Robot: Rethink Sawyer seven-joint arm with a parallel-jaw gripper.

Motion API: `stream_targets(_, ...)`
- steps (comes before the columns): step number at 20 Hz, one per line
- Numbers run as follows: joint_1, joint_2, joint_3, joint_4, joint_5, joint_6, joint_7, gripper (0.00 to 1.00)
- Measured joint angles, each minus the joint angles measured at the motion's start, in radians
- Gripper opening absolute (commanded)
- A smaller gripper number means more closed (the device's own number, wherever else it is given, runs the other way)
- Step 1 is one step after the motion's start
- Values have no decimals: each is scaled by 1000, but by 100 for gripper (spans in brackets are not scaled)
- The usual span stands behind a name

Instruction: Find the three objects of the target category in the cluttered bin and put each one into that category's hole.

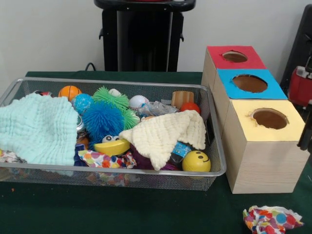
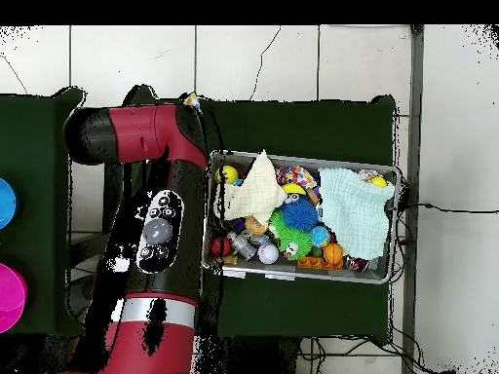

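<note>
The wire mesh bin (image 1: 220,165) is full of toys; it also shows in the overhead view (image 2: 394,229). One dotted fabric piece (image 1: 105,160) lies in the bin against the near wall, seen from above too (image 2: 297,178). Another scrap of dotted fabric (image 1: 7,156) peeks out under the mint cloth at the bin's left end. A third dotted piece (image 1: 271,219) lies on the table in front of the yellow-topped box, whose round hole (image 1: 269,118) is empty. My gripper (image 1: 307,132) shows only as a black sliver at the right edge, beside that box.
A mint-green cloth (image 1: 39,127) and a cream cloth (image 1: 163,134) cover much of the bin. The blue-topped hole (image 1: 249,83) and red-topped hole (image 1: 235,56) stand behind the yellow one. My red arm (image 2: 161,224) hides the boxes in the overhead view.
</note>
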Motion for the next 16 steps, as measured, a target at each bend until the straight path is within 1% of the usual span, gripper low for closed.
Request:
stream_targets(5, 2, 0, 0, -6, 0, -65, 0, 0)
stream_targets(9, 2, 3, -3, -21, -6, -65, 0, 0)
stream_targets(10, 2, 4, -4, -39, -22, -65, 0, 100)
stream_targets(16, 0, 7, -5, -59, -49, -62, 0, 100)
